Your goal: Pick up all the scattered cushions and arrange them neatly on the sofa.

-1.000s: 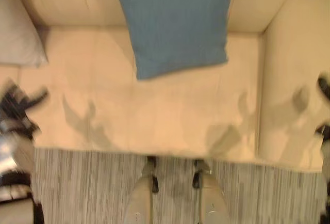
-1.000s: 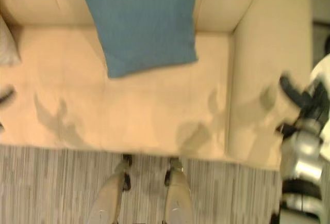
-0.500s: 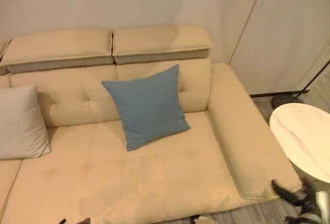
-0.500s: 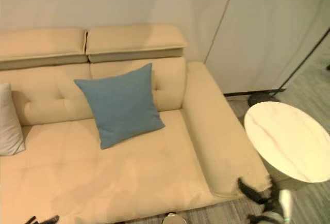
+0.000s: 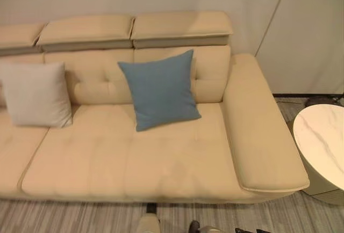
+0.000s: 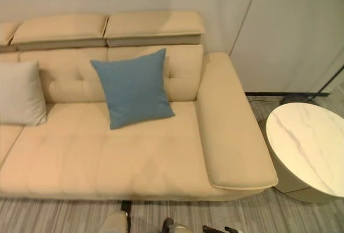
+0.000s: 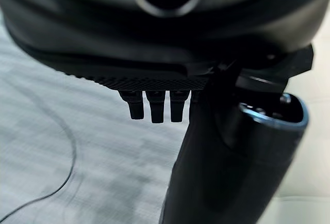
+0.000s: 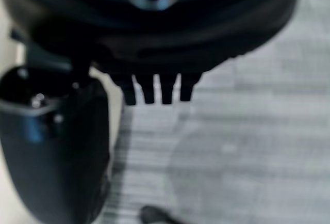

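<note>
On my far left the grey cushion [image 5: 35, 94] stands upright against the backrest of the sofa [image 5: 161, 158], resting on its bottom edge, face turned out toward me. Right of it, well apart, the blue cushion [image 5: 159, 88] leans back on the backrest too, slightly rotated so that 1 lower corner dips toward the seat front; both are close to square, so neither has a real long axis, only that small twist on the blue one. Further right come the armrest [image 5: 262, 125] and then the round table [image 6: 307, 147] on the striped rug [image 6: 64, 214]. My left hand [image 7: 154, 105] hangs low over the rug, fingers straight and relaxed, holding nothing; my right hand [image 8: 154, 90] hangs the same way, fingers straight, empty. Both cushions lie ahead of and above my hands, up on the seat. I judge the grey one nearer my left arm and the blue one reachable by either. I see 2 cushions already seated and none on the visible rug, so I judge the next move is either a small straightening of the blue one or a look elsewhere for strays.
</note>
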Available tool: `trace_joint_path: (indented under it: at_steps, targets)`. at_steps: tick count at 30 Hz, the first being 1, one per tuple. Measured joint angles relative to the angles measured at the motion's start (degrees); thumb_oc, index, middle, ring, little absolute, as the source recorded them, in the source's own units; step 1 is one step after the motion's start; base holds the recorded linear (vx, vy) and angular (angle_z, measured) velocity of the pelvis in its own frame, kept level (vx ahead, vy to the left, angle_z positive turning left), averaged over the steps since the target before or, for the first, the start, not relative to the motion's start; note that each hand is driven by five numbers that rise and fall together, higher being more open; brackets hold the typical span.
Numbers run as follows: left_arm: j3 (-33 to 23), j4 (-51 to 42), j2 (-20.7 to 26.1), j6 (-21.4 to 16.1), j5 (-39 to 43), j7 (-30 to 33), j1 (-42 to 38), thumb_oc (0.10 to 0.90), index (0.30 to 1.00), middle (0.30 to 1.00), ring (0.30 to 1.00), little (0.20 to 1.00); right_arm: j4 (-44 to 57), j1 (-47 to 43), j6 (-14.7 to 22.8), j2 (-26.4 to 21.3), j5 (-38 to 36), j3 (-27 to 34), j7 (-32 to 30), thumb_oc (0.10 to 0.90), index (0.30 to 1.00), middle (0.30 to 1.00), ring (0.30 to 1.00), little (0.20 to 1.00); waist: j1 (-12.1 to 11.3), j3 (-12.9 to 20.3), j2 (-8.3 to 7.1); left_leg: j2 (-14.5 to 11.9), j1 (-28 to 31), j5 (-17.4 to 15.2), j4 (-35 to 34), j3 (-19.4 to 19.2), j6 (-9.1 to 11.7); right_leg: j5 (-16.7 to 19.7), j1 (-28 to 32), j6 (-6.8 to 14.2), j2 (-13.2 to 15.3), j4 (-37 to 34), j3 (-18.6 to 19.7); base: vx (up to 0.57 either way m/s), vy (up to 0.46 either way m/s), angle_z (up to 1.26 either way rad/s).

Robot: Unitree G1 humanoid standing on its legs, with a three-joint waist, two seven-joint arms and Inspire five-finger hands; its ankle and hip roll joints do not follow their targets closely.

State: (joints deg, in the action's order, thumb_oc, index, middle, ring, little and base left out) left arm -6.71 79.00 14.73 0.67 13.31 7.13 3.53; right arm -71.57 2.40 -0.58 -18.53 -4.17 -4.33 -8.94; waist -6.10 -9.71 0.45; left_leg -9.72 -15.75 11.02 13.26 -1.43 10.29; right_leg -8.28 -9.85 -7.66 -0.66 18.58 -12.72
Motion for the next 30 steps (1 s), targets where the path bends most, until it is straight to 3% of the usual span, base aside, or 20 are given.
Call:
trace_joint_path:
  at_steps: [1, 2, 5, 6, 8, 9, 11, 12, 13, 14, 15, 16, 17, 19, 20, 22, 23, 24, 26, 30]
  targets:
    - [-0.1, 0.0, 0.2, 0.0, 0.0, -0.1, -0.2, 0.800, 0.900, 0.900, 0.900, 0.900, -0.2, 0.4, 0.0, 0.2, 0.7, 0.1, 0.0, 0.800, 0.900, 0.900, 0.900, 0.900, 1.2, 0.1, -1.14, 0.1, -0.8, -2.9, 4.7, -3.9, -3.2, 1.5, 0.9, -0.3, 0.6, -3.4, -1.9, -0.35, 0.085, 0.84]
    - [-0.2, 0.0, 0.4, 0.0, 0.0, -0.1, -0.6, 0.800, 0.900, 0.900, 0.900, 0.900, -0.5, 0.5, -0.1, 0.6, 1.1, 0.3, 0.0, 0.800, 0.900, 0.900, 0.900, 0.900, 1.6, 0.3, -2.20, 0.5, -0.1, -4.8, 7.1, -6.4, -4.6, 2.7, 0.9, 0.4, 1.5, -5.8, -2.8, -0.29, 0.130, 0.84]
    - [-0.2, 1.4, 0.1, 0.2, -0.9, -0.2, -2.1, 0.800, 0.900, 0.900, 0.900, 0.900, -4.1, 0.1, -0.7, 1.1, 2.5, 0.3, 0.1, 0.800, 0.900, 0.900, 0.900, 0.900, 3.6, 1.0, -3.53, 0.0, 4.7, -10.4, 12.1, -8.3, -4.7, 6.3, 1.9, 2.6, 2.9, -11.8, -4.3, -0.19, 0.190, 0.63]
    - [0.0, 1.5, -0.4, 0.3, -1.6, -0.2, -2.1, 0.800, 0.900, 0.900, 0.900, 0.900, -4.7, 0.2, -1.3, 0.8, 2.9, 0.4, 0.2, 0.800, 0.900, 0.900, 0.900, 0.900, 4.6, 1.1, -2.98, -0.8, 7.9, -12.3, 11.4, -6.7, -3.9, 7.8, 2.1, 4.4, 3.0, -12.2, -4.3, -0.32, 0.400, 0.49]
    - [1.8, 1.9, -1.3, 0.4, -3.1, -0.2, -2.3, 0.800, 0.900, 0.900, 0.900, 0.900, -4.7, 1.4, -1.5, 0.2, 3.2, 0.7, 0.5, 0.800, 0.900, 0.900, 0.900, 0.900, 6.1, 2.0, -1.79, -1.6, 13.6, -14.7, 9.4, -3.8, -2.1, 8.4, 1.6, 5.4, 2.7, -12.4, -4.5, -0.25, 0.322, 0.32]
    - [2.3, 1.8, -2.4, 0.3, -4.0, -0.1, -2.0, 0.800, 0.900, 0.900, 0.900, 0.900, -4.4, 2.0, -1.4, -0.3, 3.2, 1.1, 0.6, 0.800, 0.900, 0.900, 0.900, 0.900, 7.0, 3.5, -0.13, -1.2, 15.5, -17.3, 8.0, -0.5, -0.8, 9.2, -0.1, 6.7, 2.6, -12.2, -4.5, -0.25, 0.263, 0.15]
    - [3.9, 2.2, -3.2, 0.4, -4.5, -0.2, -2.7, 0.800, 0.900, 0.900, 0.900, 0.900, -4.1, 1.7, -1.1, -0.6, 2.9, 2.0, 1.0, 0.800, 0.900, 0.900, 0.900, 0.900, 8.8, 4.3, 1.60, 0.8, 19.9, -20.4, -3.5, 0.7, -4.4, 10.8, -3.8, 7.5, 3.5, -10.2, -4.1, -0.33, 0.262, 0.32]
    - [4.2, 2.1, -3.3, 0.4, -4.5, -0.1, -3.6, 0.800, 0.900, 0.900, 0.900, 0.900, -4.1, 1.6, -1.2, -0.5, 2.8, 2.7, 1.1, 0.800, 0.900, 0.900, 0.900, 0.900, 9.4, 4.3, 1.74, 1.3, 20.2, -21.9, -6.6, 0.4, -4.6, 11.8, -5.5, 8.0, 4.3, -9.1, -3.6, -0.34, 0.233, 0.15]
    - [4.5, 1.1, -2.6, 0.2, -4.6, 0.0, -4.3, 0.800, 0.900, 0.900, 0.900, 0.900, -4.2, 0.7, -1.4, 0.7, 2.8, 2.7, 1.2, 0.800, 0.900, 0.900, 0.900, 0.900, 8.7, 3.9, -0.43, 4.0, 21.0, -20.4, -9.0, -1.0, -6.1, 12.7, -7.2, 8.9, 6.7, -8.6, -2.8, -0.21, 0.144, -0.21]
    - [4.4, 0.8, -2.5, 0.1, -4.6, 0.0, -4.2, 0.800, 0.900, 0.900, 0.900, 0.900, -4.2, 0.5, -1.4, 1.2, 2.8, 2.6, 1.2, 0.800, 0.900, 0.900, 0.900, 0.900, 8.2, 3.9, -0.70, 4.6, 20.9, -19.4, -10.2, -1.9, -7.0, 11.2, -7.3, 12.0, 7.5, -10.1, -3.0, -0.33, 0.186, -0.43]
    - [4.4, 0.6, -2.5, 0.1, -4.7, 0.2, -4.1, 0.800, 0.900, 0.900, 0.900, 0.900, -3.7, 0.4, -1.3, 1.6, 2.7, 2.6, 1.1, 0.800, 0.900, 0.900, 0.900, 0.900, 8.2, 3.7, 0.08, 4.4, 19.9, -19.0, -10.2, -2.2, -8.5, 11.0, -7.2, 12.4, 8.0, -10.6, -4.0, -0.38, 0.175, -0.24]
    - [4.4, 0.4, -2.3, 0.1, -4.9, 0.5, -4.2, 0.800, 0.900, 0.900, 0.900, 0.900, -3.1, 0.3, -1.2, 2.1, 2.7, 2.5, 1.3, 0.800, 0.900, 0.900, 0.900, 0.900, 8.7, 3.7, -0.02, 4.6, 19.5, -18.0, -10.5, -2.7, -9.4, 11.6, -7.7, 11.8, 8.8, -9.1, -3.8, -0.38, 0.174, -0.02]
    - [4.4, 0.0, -2.1, 0.1, -5.0, 0.7, -4.0, 0.800, 0.900, 0.900, 0.900, 0.900, -2.6, 0.7, -1.7, 2.5, 2.7, 2.5, 1.2, 0.800, 0.900, 0.900, 0.900, 0.900, 8.8, 3.6, -0.16, 4.8, 19.4, -17.4, -11.1, -2.7, -10.0, 11.6, -8.2, 12.8, 9.7, -6.9, -2.6, -0.40, 0.168, -0.01]
    - [4.6, -0.3, -1.4, 0.2, -5.1, 1.1, -3.4, 0.800, 0.900, 0.900, 0.900, 0.900, -2.3, 1.5, -1.9, 3.5, 2.6, 2.4, 1.2, 0.800, 0.900, 0.900, 0.900, 0.900, 8.3, 3.6, -0.44, 4.9, 18.2, -16.1, -10.7, -3.5, -10.0, 9.1, -9.1, 14.1, 11.0, 1.7, 0.4, -0.37, 0.187, -0.01]
    - [5.1, -0.2, -0.8, 0.3, -5.5, 1.2, -2.5, 0.800, 0.900, 0.900, 0.900, 0.900, -2.5, 1.6, -1.9, 4.0, 2.4, 2.0, 1.2, 0.800, 0.900, 0.900, 0.900, 0.900, 8.0, 3.6, -0.66, 5.0, 17.7, -15.9, -10.3, -3.9, -9.7, 6.4, -8.7, 13.9, 11.1, 7.5, 1.0, -0.22, 0.133, -0.06]
    - [6.3, -0.3, 0.3, 0.3, -6.2, 1.3, -2.2, 0.800, 0.900, 0.900, 0.900, 0.900, -2.5, 2.2, -1.9, 4.6, 2.3, 0.8, 1.3, 0.800, 0.900, 0.900, 0.900, 0.900, 7.4, 3.9, -2.22, 5.6, 17.3, -16.4, -9.0, -4.0, -9.3, 3.2, -5.2, 11.2, 10.2, 4.9, 2.1, -0.10, 0.069, -0.20]
    - [6.1, 0.2, 0.0, 0.5, -6.7, 1.2, -2.7, 0.800, 0.900, 0.900, 0.900, 0.900, -2.7, 1.2, -1.7, 4.2, 2.3, 0.5, 1.1, 0.800, 0.900, 0.900, 0.900, 0.900, 6.9, 2.5, -0.93, 5.4, 15.9, -16.8, -5.9, -4.1, -9.3, 5.3, -3.0, 9.5, 8.7, 0.0, 2.5, -0.04, -0.018, -0.34]
    - [6.2, 0.3, -0.3, 0.7, -6.7, 1.1, -2.6, 0.800, 0.900, 0.900, 0.900, 0.900, -2.6, 1.0, -1.7, 3.6, 2.3, 0.4, 1.2, 0.800, 0.900, 0.900, 0.900, 0.900, 6.2, 3.3, 0.20, 5.1, 14.7, -17.7, -5.8, -3.1, -10.4, 6.9, -2.5, 9.9, 7.4, -3.9, 3.0, -0.03, -0.033, -0.39]
    - [5.9, 0.4, -0.4, 0.8, -6.6, 1.1, -2.4, 0.800, 0.900, 0.900, 0.900, 0.900, -3.9, 0.6, -1.4, 3.4, 2.4, 0.2, 1.3, 0.800, 0.900, 0.900, 0.900, 0.900, 4.5, 4.4, 0.98, 4.1, 15.5, -16.8, -7.5, -4.6, -9.9, 8.2, -1.4, 9.9, 5.9, -8.6, 3.5, -0.04, -0.039, -0.46]
    - [1.8, -0.7, 0.2, 0.7, -1.0, -0.6, -2.4, 0.800, 0.900, 0.900, 0.900, 0.900, -6.0, 1.2, -2.3, 3.7, 0.2, 2.1, 2.6, 0.800, 0.900, 0.900, 0.900, 0.900, 4.0, 6.9, -0.13, 3.8, 15.7, -16.5, -8.1, -4.6, -9.2, 9.2, -1.1, 10.2, 5.7, -10.0, 3.5, 0.00, -0.068, -0.06]
